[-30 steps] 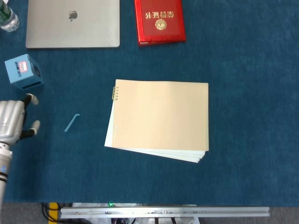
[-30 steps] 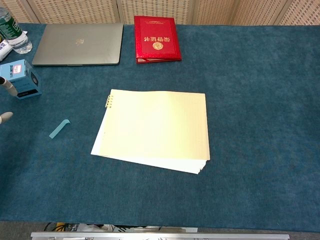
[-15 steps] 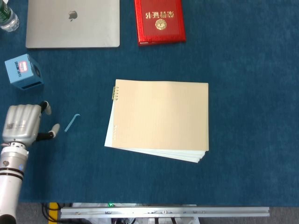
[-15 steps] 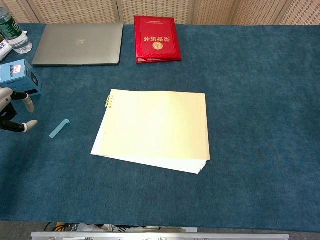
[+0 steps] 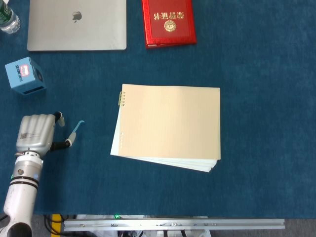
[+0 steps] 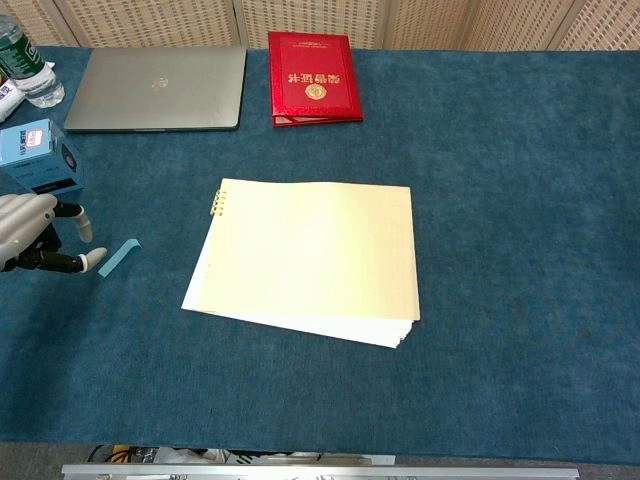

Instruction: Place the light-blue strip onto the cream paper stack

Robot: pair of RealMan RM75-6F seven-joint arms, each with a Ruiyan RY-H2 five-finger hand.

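Observation:
The light-blue strip (image 5: 77, 128) (image 6: 120, 256) lies flat on the blue cloth, left of the cream paper stack (image 5: 170, 126) (image 6: 312, 258). My left hand (image 5: 37, 133) (image 6: 30, 235) hovers just left of the strip, fingers apart and holding nothing. Its thumb tip comes right up to the strip's near end; I cannot tell whether it touches. The paper stack sits mid-table with white sheets fanned out beneath it. My right hand is in neither view.
A small blue box (image 5: 25, 75) (image 6: 40, 158) stands just beyond my left hand. At the far edge are a silver laptop (image 5: 77, 24) (image 6: 158, 88), a red booklet (image 5: 168, 22) (image 6: 313, 90) and a bottle (image 5: 7, 19) (image 6: 25, 70).
My left hand has moved rightward from the table's left edge toward the strip, its thumb now at the strip's near end. The strip and paper stack have not moved.

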